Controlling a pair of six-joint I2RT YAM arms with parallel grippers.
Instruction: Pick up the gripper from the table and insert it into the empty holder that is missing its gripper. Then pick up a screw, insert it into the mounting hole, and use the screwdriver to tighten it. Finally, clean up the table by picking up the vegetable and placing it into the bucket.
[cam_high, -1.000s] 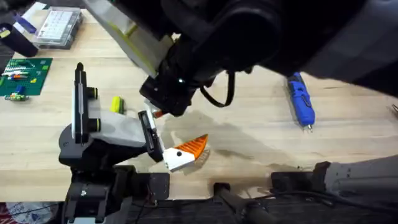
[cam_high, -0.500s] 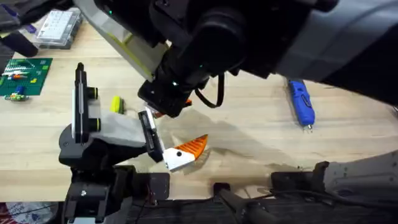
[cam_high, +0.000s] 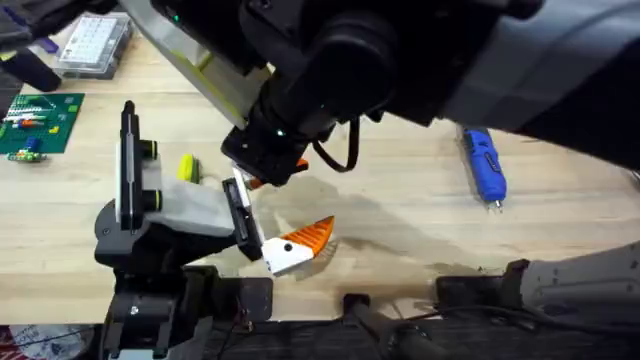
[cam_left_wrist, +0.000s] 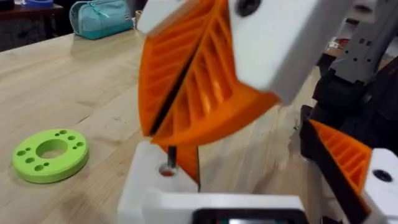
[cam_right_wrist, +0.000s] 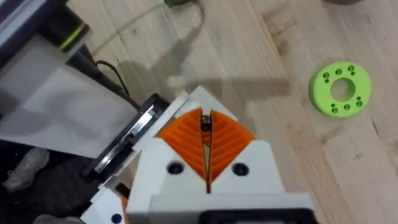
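**Screw poised over white block at holder**

Right gripper (cam_high: 256, 182) across the middle of the table and low over the holder (cam_high: 165, 215), orange ribbed pads (cam_right_wrist: 231, 138) pressed together on a thin dark screw (cam_right_wrist: 204, 122). In the left wrist view, the same gripper (cam_left_wrist: 180, 134) large and close, the screw (cam_left_wrist: 171, 154) pointing down, tip just above a small hole (cam_left_wrist: 167, 169) in a white block (cam_left_wrist: 146, 186); touching or not, impossible to tell.

The gripper (cam_high: 298, 245), white base with orange ribbed finger and black dot, at the near end of the holder, just beside a slanted black bar (cam_high: 240, 220); seated there or merely lying on the table (cam_high: 400, 220), impossible to tell from above. Tall black upright plate (cam_high: 128, 165) at the holder's far-left side, black knobs (cam_high: 148, 149) with thin yellow rings beside it.

Blue screwdriver (cam_high: 483, 160) flat on the wood at the right, metal tip toward the near edge, well apart from the holder, its far end right at the edge of the right arm. Yellow-green disc (cam_high: 187, 167) with a ring of small holes on the table just beyond the grey stand, also in the right wrist view (cam_right_wrist: 341, 88) and the left wrist view (cam_left_wrist: 50, 155).

Clear compartment case (cam_high: 92, 45) and green board (cam_high: 38, 122) at the far left of the table.
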